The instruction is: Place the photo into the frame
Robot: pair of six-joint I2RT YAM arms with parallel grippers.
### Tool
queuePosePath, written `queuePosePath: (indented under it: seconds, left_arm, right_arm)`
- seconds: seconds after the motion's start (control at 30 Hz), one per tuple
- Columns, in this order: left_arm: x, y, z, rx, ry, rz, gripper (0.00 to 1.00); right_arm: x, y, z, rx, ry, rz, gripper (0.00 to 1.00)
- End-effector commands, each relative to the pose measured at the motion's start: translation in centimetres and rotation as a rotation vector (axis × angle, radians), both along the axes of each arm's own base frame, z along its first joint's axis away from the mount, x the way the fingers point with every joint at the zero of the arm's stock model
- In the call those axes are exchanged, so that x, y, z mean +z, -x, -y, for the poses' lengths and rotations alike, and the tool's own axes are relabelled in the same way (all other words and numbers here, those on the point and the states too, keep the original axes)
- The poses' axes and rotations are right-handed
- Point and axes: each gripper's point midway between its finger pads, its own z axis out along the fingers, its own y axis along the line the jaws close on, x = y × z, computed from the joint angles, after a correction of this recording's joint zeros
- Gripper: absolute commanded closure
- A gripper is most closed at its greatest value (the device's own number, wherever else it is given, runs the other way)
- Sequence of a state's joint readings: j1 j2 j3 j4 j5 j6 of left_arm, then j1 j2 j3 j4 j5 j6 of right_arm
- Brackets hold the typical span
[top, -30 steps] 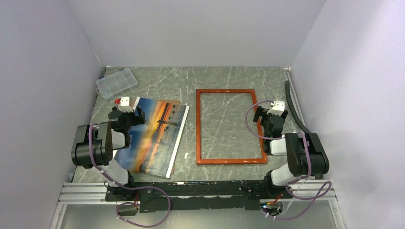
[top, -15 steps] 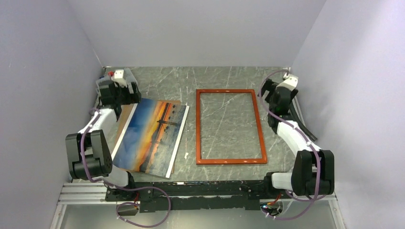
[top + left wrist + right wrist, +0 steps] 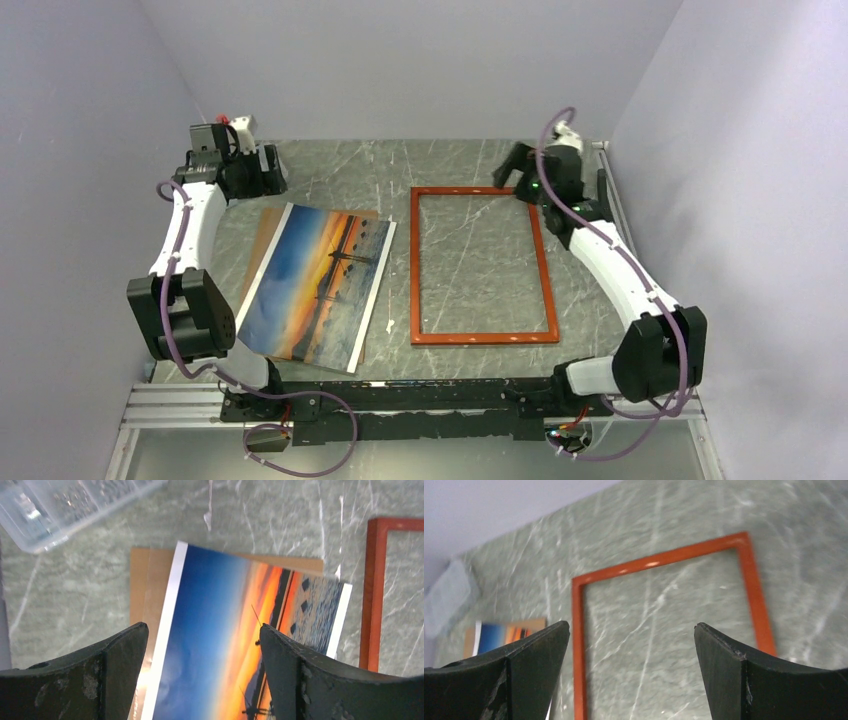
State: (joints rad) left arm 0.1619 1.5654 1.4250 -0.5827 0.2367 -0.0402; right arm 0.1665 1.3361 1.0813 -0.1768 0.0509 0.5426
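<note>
The photo [image 3: 316,285], a sunset print with a white edge, lies flat at the left of the table on a brown backing board [image 3: 264,238]. To its right lies the frame [image 3: 415,270], red-orange, with the marble showing through it. My left gripper [image 3: 268,172] hangs open above the table just beyond the photo's far end; its wrist view looks down on the photo [image 3: 220,630] and the frame's edge [image 3: 374,595], and the left gripper [image 3: 202,626] holds nothing. My right gripper [image 3: 512,172] hovers open over the frame's far right corner. In its wrist view the right gripper [image 3: 631,624] is empty above the frame [image 3: 579,630].
A clear plastic compartment box [image 3: 60,505] sits in the far left corner, close to my left gripper. The backing board [image 3: 145,580] sticks out past the photo's far and left edges. A small white scrap [image 3: 388,325] lies between photo and frame. Walls close in on three sides.
Both arms have lifted their grippers higher above the table. The left jaws have narrowed slightly. Photo and frame have not moved.
</note>
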Motion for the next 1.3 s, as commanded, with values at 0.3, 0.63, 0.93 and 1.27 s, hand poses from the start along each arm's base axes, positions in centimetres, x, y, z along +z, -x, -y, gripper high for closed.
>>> queuePosePath:
  seconds: [0.3, 0.63, 0.93, 1.27]
  left_arm:
    - [0.9, 3.2, 0.2, 0.003, 0.02, -0.065, 0.13]
    - [-0.3, 4.7, -1.7, -0.005, -0.072, -0.157, 0.17]
    - [-1.0, 5.3, -1.2, 0.019, -0.004, -0.194, 0.11]
    - [0.4, 5.5, -1.5, 0.031, -0.011, -0.181, 0.06]
  right_arm:
    - [1.1, -0.3, -11.6, 0.265, 0.212, -0.011, 0.0]
    - [-6.6, 0.9, -18.3, 0.286, 0.392, -0.193, 0.0]
    - [-13.6, 3.8, -23.1, 0.301, 0.459, -0.319, 0.02]
    - [-18.9, 6.1, -24.3, 0.321, 0.463, -0.411, 0.22]
